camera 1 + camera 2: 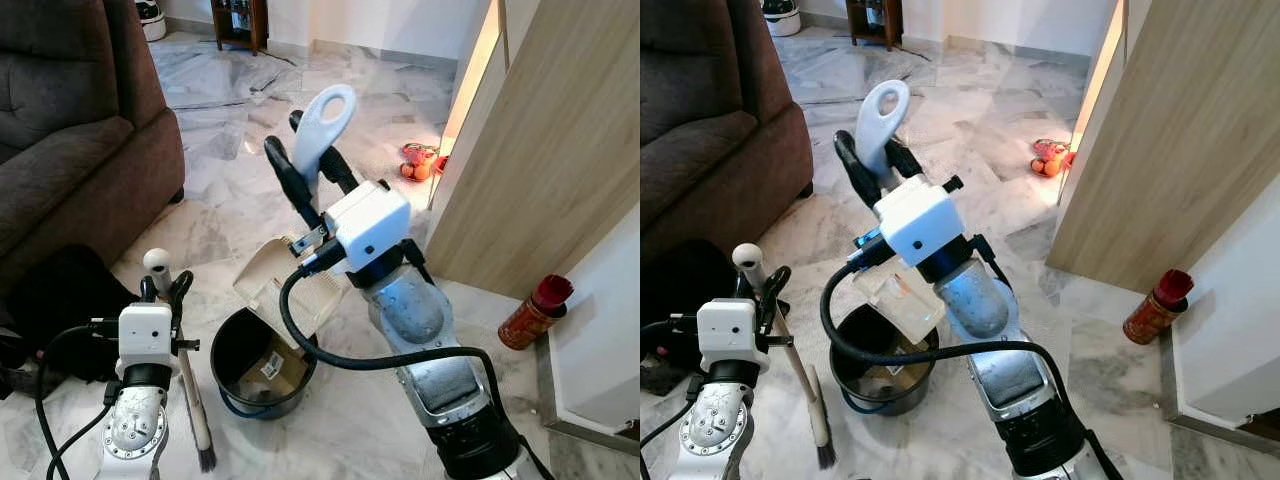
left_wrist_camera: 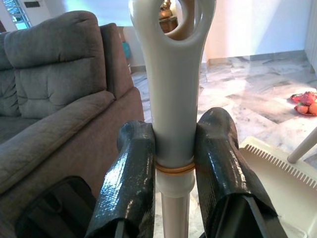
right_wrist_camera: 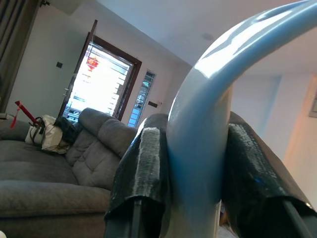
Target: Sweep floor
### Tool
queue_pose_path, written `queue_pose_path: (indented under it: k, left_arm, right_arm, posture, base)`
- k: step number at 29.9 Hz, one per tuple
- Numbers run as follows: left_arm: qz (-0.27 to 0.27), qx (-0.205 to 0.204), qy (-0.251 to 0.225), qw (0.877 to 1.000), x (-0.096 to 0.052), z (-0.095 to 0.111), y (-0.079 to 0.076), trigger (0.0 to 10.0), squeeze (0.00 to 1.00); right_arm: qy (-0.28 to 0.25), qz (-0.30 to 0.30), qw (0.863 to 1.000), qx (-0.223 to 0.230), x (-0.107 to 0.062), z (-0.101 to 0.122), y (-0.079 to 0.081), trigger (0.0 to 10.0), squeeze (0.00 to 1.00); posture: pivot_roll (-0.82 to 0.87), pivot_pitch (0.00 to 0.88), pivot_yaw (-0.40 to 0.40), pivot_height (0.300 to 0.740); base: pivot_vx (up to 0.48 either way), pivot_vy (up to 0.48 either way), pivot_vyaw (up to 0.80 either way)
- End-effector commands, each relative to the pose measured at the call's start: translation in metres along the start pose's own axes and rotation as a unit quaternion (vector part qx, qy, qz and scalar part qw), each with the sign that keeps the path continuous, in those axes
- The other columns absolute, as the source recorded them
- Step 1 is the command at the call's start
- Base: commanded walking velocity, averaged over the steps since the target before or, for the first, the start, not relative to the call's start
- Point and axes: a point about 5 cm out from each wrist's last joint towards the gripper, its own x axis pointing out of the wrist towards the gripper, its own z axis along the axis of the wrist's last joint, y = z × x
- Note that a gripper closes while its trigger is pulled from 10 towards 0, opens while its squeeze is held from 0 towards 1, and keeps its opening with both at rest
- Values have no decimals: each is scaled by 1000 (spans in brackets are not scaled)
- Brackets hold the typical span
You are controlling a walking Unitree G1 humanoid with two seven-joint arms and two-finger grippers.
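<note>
Dustpan [image 1: 285,285]: in the left eye view you see its cream pan tilted over a black bucket [image 1: 255,375], directly below your right gripper [image 1: 312,160], whose jaws are clamped on the white looped handle [image 1: 325,125]. Beside it, your left gripper [image 1: 165,290] pinches the brush [image 1: 195,400] just under its rounded knob, bristles hanging toward the marble floor [image 1: 230,100]. Right eye view: a red can [image 1: 1155,308] stands well apart from both jaws, by the wooden panel [image 1: 1180,130]. Left wrist view: both fingers [image 2: 131,183] press the brush's pale handle between them; the brown sofa [image 2: 54,114] lies beyond. Right wrist view: the fingers [image 3: 143,168] squeeze the dustpan's curved handle from both sides.
</note>
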Motion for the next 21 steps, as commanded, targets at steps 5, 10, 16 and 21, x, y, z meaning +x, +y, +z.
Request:
queue_pose_path:
  k: [5, 10, 16, 21]
  left_arm:
    - [1, 4, -26, 1000, 3, 7, 0, 10000, 0]
    - [0, 3, -26, 1000, 3, 7, 0, 10000, 0]
    - [0, 3, -26, 1000, 3, 7, -1, 10000, 0]
    - [2, 3, -27, 1000, 3, 7, 0, 10000, 0]
  right_arm:
    - [-80, 29, 996, -28, 7, 31, 4, 10000, 0]
    - [-77, 36, 996, -32, 6, 29, 6, 10000, 0]
    - [-60, 11, 997, -43, 4, 22, -2, 10000, 0]
    - [-35, -85, 993, -78, 3, 13, -33, 10000, 0]
  posture:
    - [175, 104, -29, 740]
    - [178, 104, -30, 740]
    - [178, 101, -32, 740]
    - [177, 101, -33, 740]
  base:
    - [0, 0, 0]
    - [0, 0, 0]
    - [0, 0, 0]
    - [0, 0, 0]
